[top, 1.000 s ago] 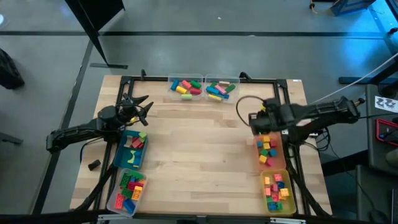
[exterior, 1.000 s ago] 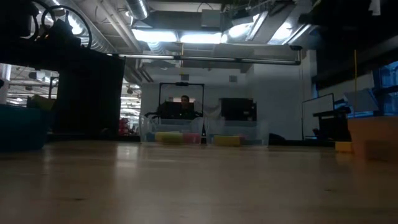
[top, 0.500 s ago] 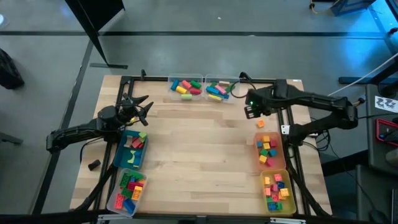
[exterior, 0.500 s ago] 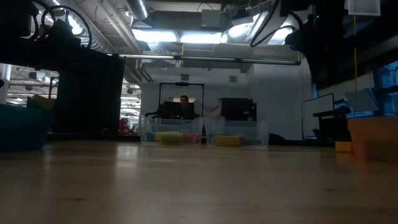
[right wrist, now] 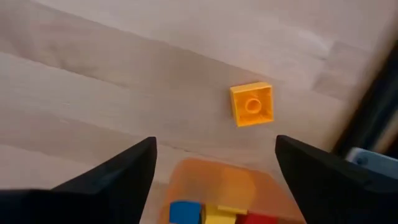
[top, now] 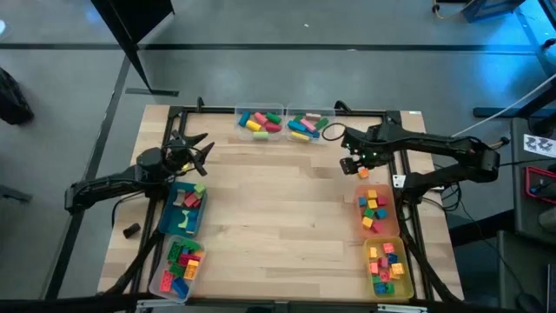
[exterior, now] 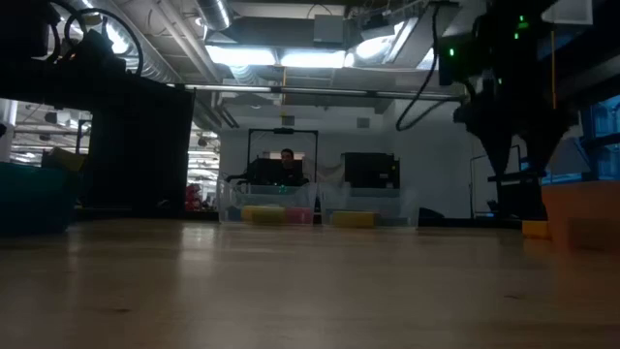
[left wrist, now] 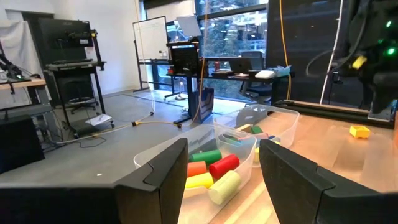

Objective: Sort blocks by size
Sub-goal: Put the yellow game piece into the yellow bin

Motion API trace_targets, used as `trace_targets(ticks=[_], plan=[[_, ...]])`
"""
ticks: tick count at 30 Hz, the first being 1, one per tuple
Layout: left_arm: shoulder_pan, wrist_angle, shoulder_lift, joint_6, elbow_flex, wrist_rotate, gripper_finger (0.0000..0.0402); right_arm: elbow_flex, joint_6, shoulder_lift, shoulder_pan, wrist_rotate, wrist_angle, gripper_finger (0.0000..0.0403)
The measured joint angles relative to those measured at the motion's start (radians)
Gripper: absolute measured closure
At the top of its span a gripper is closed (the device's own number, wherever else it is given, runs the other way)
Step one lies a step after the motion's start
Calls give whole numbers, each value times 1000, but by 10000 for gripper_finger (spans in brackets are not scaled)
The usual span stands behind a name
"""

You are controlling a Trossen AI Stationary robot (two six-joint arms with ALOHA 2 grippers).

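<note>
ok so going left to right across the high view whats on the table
left claw → blue bin → two clear bins of blocks → right claw → loose orange block → orange bin

Blocks [top: 374, 211] in mixed colours fill the table-edge bins, while one orange block [right wrist: 252, 104] lies upside down on the tabletop.

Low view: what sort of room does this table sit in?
Probably a robotics lab or workshop: exposed ducts and strip lights overhead, a person at a monitor desk behind the clear bins, and a whiteboard at the side.
</note>
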Motion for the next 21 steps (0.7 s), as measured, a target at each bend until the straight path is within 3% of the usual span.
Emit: trace_targets(ticks=[11,21], plan=[[0,0,0,0,0,0,217,-178,-74,0,-102,-9,127,83],[0,0,0,0,0,0,217,-269,-108,0,-115,26,233,107]])
